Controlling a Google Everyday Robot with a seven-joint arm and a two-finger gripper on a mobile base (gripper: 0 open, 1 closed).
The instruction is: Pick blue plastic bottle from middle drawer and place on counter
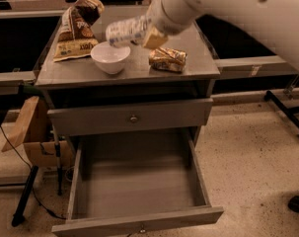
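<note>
The blue plastic bottle [123, 32], clear with a pale printed label, lies sideways in the air above the counter [188, 73], just over the white bowl [110, 57]. My gripper [148, 34] is shut on the bottle's right end, with a tan finger pad [154, 38] showing. The white arm reaches in from the upper right. The middle drawer [139, 186] stands pulled out below, and its grey floor is bare.
A brown-gold foil packet [168, 59] lies on the counter right of the bowl. Snack bags [76, 29] stand at the back left. A shut drawer with a knob [133, 118] sits above the open one. A cardboard box [34, 132] and stand are at the left.
</note>
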